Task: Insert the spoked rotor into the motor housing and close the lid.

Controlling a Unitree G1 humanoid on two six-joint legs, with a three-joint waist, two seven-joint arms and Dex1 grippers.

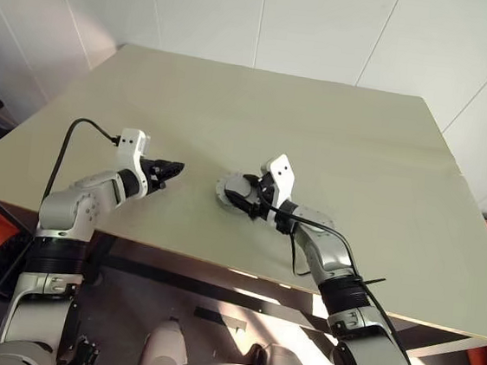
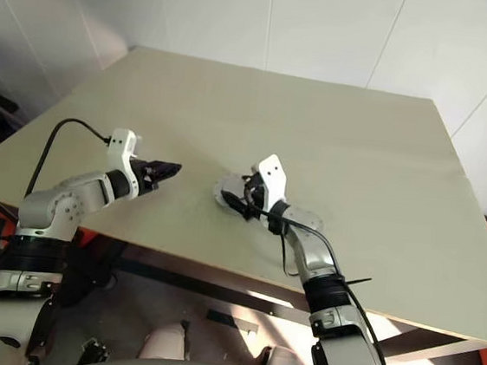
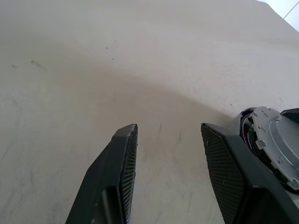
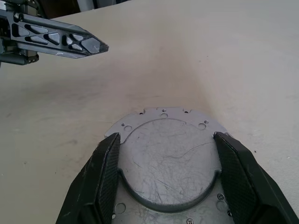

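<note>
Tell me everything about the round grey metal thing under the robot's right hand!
The lid is a flat, silvery-grey metal disc with fine scratches, a raised round middle and a thin flange dotted with small holes. It lies level near the table's front edge, stacked on a darker part. The right gripper straddles it, one black finger at each side of the raised middle.

Lab: bare table point(image 1: 345, 132), white panelled walls point(image 1: 243, 17).

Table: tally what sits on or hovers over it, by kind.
Grippers: 2, left gripper, right gripper
Grey round metal part: 1
Flat grey piece beside the right forearm: 1, kind unclear
Total: 4
</note>
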